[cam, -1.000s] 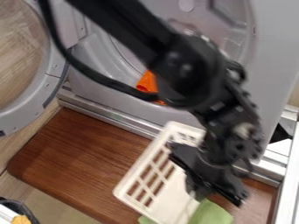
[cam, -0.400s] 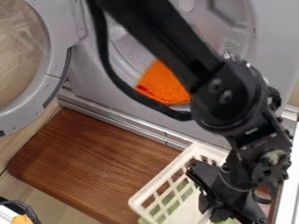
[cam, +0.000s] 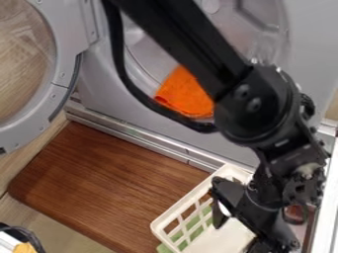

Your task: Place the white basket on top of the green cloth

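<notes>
Under parted fingers (cam: 224,195), white basket (cam: 221,239)

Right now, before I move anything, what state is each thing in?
Gripper: open, at the basket.
White basket: open side up, over the green cloth.
Green cloth: mostly covered, showing through the basket's slots and at its lower-left corner.
Orange cloth: bunched in the machine's opening, partly behind the arm.
Round door: swung open.
Wooden board: lying flat.

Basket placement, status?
Gripper open, over white basket. Green cloth beneath, visible through slats. Arm blocks view of basket's right side; full seating unconfirmed.
</notes>
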